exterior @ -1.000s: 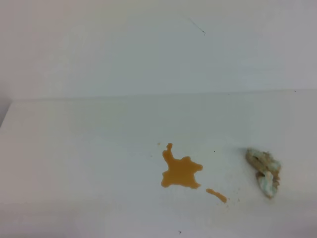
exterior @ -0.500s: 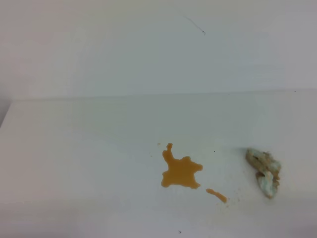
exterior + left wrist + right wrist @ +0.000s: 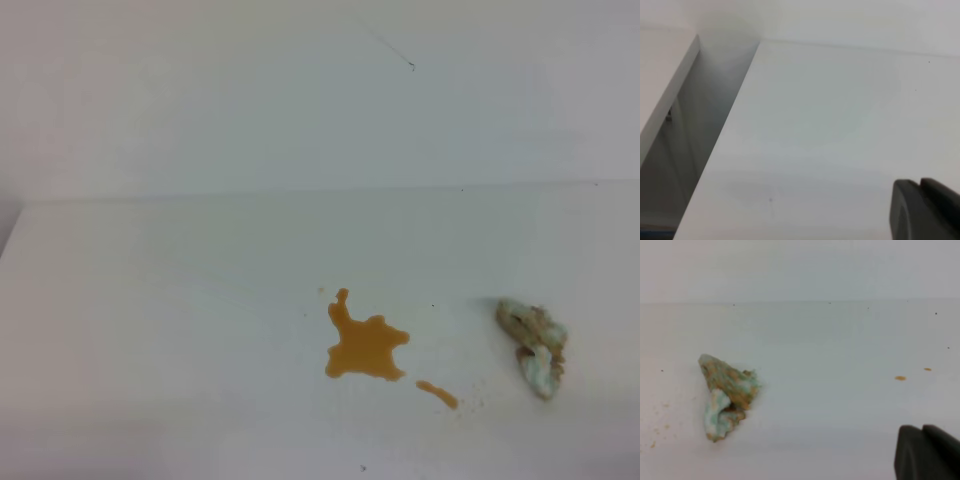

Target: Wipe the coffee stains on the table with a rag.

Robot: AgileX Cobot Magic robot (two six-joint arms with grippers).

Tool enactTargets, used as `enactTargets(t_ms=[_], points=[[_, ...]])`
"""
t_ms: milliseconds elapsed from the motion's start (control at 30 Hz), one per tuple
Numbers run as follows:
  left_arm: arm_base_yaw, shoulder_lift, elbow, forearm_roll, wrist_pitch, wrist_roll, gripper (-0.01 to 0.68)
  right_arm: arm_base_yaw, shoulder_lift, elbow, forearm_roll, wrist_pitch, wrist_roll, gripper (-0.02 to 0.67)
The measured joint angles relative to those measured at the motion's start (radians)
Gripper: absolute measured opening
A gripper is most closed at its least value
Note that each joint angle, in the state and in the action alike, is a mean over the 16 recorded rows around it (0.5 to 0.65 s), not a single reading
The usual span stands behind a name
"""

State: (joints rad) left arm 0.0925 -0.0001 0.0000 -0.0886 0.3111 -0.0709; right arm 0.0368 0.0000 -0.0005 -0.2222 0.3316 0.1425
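Observation:
The coffee stains (image 3: 365,345) are an orange-brown lobed splotch near the middle of the white table (image 3: 150,300), with a small streak (image 3: 437,393) just to its lower right. The rag (image 3: 534,347) lies crumpled to the right of them, whitish-green with tan blotches. In the right wrist view the rag (image 3: 726,395) sits left of and beyond my right gripper (image 3: 922,429), whose dark fingertips are pressed together and empty. My left gripper (image 3: 920,184) shows only its tips, closed together over bare table (image 3: 830,125). Neither gripper appears in the exterior high view.
A plain white wall (image 3: 300,100) rises behind the table. In the left wrist view the table's left edge (image 3: 715,150) drops into a shadowed gap. Tiny brown specks (image 3: 900,378) dot the surface left of the rag.

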Motion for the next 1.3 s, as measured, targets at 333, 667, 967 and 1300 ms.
enactTargets(t_ms=[333, 667, 967, 1300], points=[[0.0, 0.0, 0.0, 0.0, 0.0, 0.0, 0.0, 0.0, 0.0, 0.0, 0.0, 0.0, 0.0, -0.002], [0.0, 0.0, 0.0, 0.0, 0.0, 0.0, -0.001, 0.0, 0.0, 0.0, 0.0, 0.0, 0.0, -0.002], [0.0, 0.0, 0.0, 0.0, 0.0, 0.0, -0.001, 0.0, 0.0, 0.0, 0.0, -0.004, 0.0, -0.003], [0.0, 0.0, 0.0, 0.0, 0.0, 0.0, -0.001, 0.0, 0.0, 0.0, 0.0, -0.096, 0.001, -0.003]])
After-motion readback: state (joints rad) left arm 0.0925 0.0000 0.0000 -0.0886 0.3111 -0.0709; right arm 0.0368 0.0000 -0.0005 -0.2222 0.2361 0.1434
